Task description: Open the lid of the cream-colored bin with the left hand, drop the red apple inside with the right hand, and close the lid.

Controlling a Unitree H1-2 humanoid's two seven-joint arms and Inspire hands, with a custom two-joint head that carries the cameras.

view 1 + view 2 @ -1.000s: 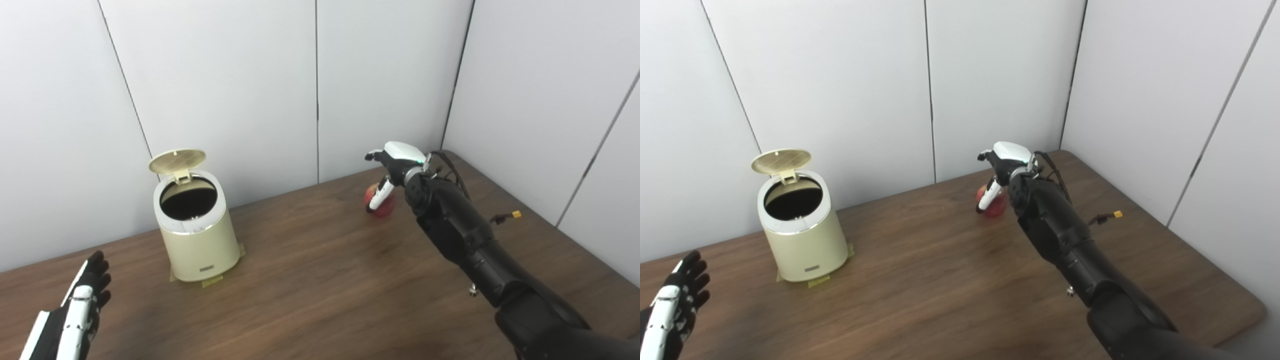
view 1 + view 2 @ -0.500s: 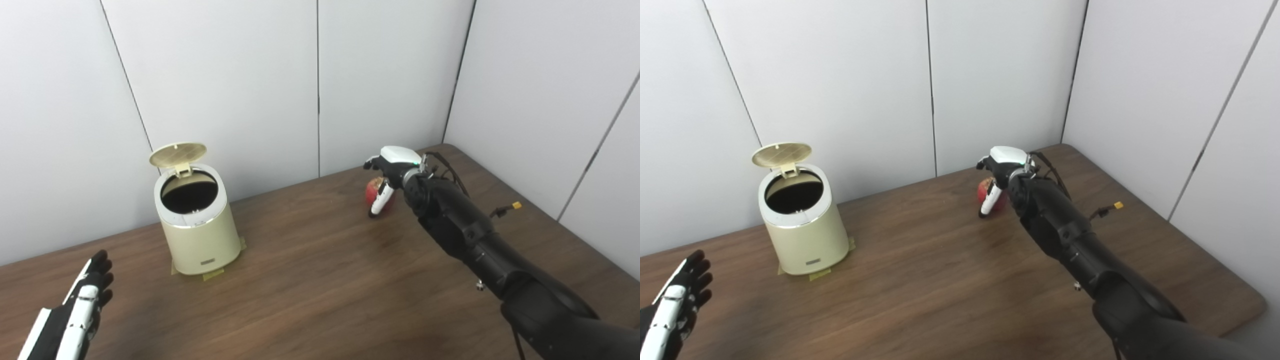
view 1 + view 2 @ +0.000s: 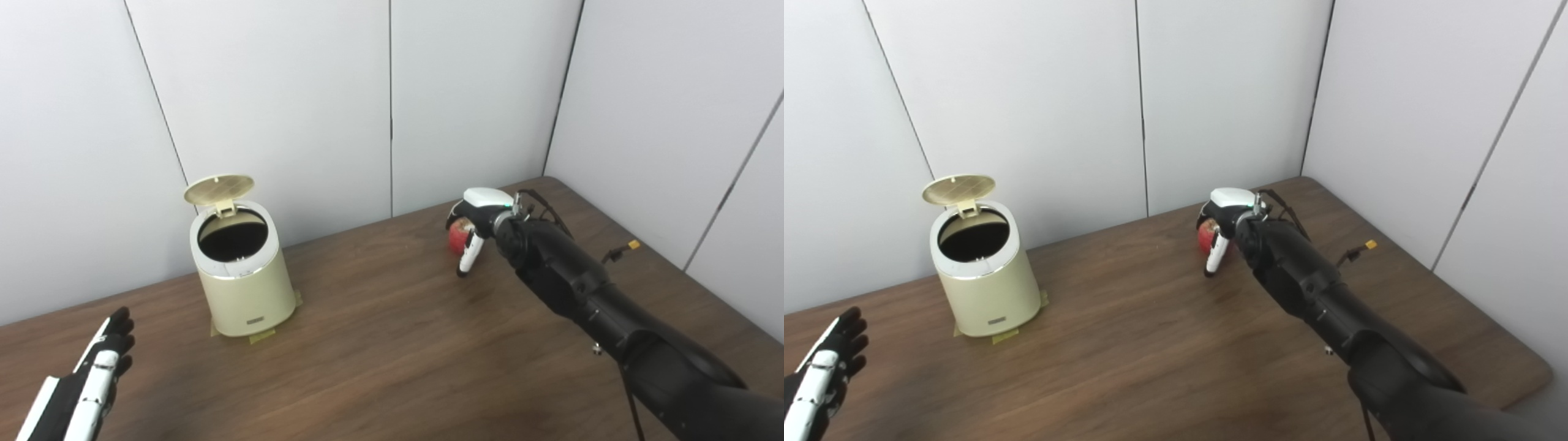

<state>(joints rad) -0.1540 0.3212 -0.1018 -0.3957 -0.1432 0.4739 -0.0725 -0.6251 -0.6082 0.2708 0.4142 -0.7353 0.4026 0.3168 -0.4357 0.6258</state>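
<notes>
Grasping comes next, and to do it well the right hand (image 3: pixel 476 222) should settle its fingers right around the red apple (image 3: pixel 458 237) and close firmly before any lift, since the round fruit would likely roll across the counter (image 3: pixel 392 343) if nudged sideways. That hand arches over the apple from above, palm down, one white finger reaching to the counter on the near side; whether it has truly clamped on the fruit, I cannot tell. The apple sits on the counter, well apart from the cream-colored bin (image 3: pixel 242 278), whose lid (image 3: pixel 218 187) stands up and open. The left hand (image 3: pixel 79 386) waits low by the near edge, fingers straight and apart, holding nothing.
</notes>
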